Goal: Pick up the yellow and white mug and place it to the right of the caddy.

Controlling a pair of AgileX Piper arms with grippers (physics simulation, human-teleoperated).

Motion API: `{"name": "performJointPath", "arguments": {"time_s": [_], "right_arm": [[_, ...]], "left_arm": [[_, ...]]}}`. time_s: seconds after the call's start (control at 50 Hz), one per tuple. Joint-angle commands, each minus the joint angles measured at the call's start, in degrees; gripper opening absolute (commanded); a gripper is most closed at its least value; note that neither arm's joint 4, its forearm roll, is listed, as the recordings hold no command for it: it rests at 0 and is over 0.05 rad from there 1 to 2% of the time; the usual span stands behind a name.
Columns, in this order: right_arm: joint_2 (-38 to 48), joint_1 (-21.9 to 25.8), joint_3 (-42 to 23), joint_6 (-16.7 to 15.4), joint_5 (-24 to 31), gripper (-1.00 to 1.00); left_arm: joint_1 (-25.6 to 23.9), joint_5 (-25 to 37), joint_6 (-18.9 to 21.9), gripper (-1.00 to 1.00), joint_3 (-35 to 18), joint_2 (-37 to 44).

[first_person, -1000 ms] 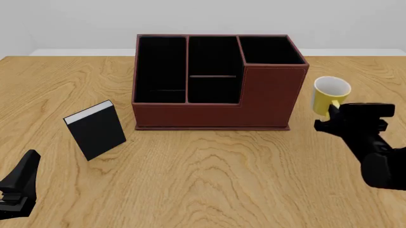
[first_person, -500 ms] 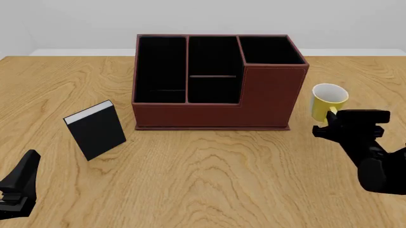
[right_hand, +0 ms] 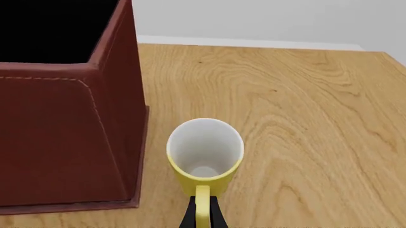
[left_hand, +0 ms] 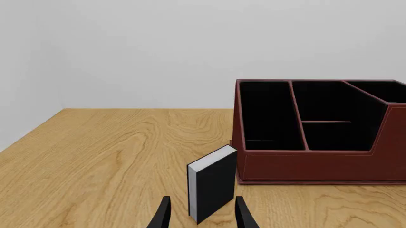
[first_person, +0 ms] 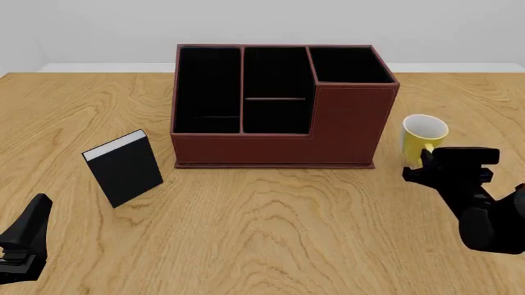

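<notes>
The front and right wrist views show the right claw (right_hand: 201,216) clenched on the yellow and white mug's (right_hand: 204,159) handle. The left claw (left_hand: 200,217) hangs released, low over the desk (first_person: 271,215), facing the black book (left_hand: 213,184).

Wood table (first_person: 271,221) carries caddy (first_person: 279,132) w/ black book (first_person: 125,167) standing left of it.

No readable text, label, brand, number or sign is showing in any view. The caddy (first_person: 279,110), the mug (first_person: 422,136), the black book (first_person: 123,167) and the desk (first_person: 271,233) are all showing plain, unmarked surfaces.
</notes>
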Motion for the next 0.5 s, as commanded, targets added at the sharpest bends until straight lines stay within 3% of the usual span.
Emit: {"name": "performJointPath", "arguments": {"time_s": [0.02,0.5], "right_arm": [[1.5,-0.3,-0.7,0.6,-0.7,-1.0],[6.6,-0.7,-1.6,0.2,-3.3,-1.0]], "left_arm": [[0.0,0.0,0.0,1.0,0.0,0.0],[0.0,0.0,0.0,1.0,0.0,0.0]]}}
